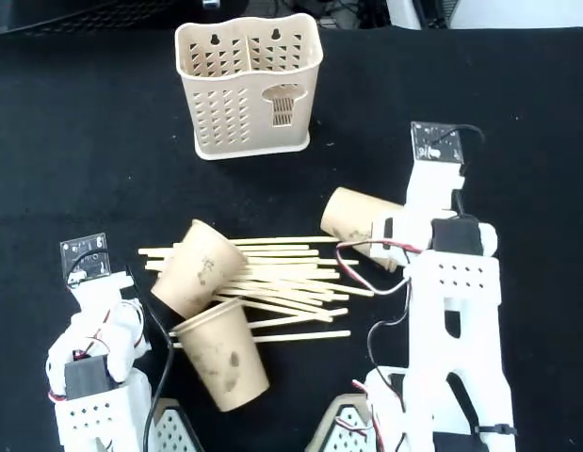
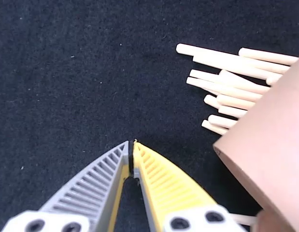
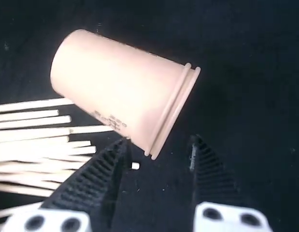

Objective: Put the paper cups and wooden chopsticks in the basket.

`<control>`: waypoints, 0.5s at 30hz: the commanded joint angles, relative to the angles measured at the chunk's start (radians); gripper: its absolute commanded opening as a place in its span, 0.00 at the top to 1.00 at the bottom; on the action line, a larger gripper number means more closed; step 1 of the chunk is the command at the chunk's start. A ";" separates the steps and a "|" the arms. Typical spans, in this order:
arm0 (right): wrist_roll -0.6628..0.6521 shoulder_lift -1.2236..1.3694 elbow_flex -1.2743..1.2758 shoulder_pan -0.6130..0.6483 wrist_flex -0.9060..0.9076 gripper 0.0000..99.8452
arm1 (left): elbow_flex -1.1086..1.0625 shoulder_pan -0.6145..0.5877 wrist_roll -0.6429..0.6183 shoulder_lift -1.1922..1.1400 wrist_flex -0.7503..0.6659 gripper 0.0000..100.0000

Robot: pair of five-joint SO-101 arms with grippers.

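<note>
Paper cup (image 3: 120, 92) lying on its side on the bench (image 1: 84, 141), rim end toward the right gripper (image 3: 159, 145), sits just ahead of its widely parted jaws, nearer this arm than the left gripper (image 2: 131, 143), which is pressed shut near the chopsticks (image 2: 226, 77).

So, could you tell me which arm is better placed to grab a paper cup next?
Right, probably: its open fingers sit at the rim of the tan paper cup lying on its side, while the left arm's shut fingers hang over bare black tabletop.
</note>
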State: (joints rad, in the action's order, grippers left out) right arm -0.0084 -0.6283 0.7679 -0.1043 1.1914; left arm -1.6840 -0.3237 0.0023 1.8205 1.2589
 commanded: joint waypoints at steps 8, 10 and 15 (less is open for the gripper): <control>0.003 0.002 0.139 -0.008 -0.193 0.79 | -0.015 -0.004 -0.008 -0.005 -0.011 0.97; 0.003 0.002 0.150 -0.006 -0.210 0.79 | -0.015 -0.004 -0.008 -0.005 -0.011 0.97; 0.005 0.002 0.196 -0.006 -0.264 0.81 | -0.015 -0.004 -0.008 -0.005 -0.011 0.97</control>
State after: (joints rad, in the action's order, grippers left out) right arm -0.0069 -0.6283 0.9551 -0.1028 0.9689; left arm -1.6840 -0.3237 0.0023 1.8205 1.2589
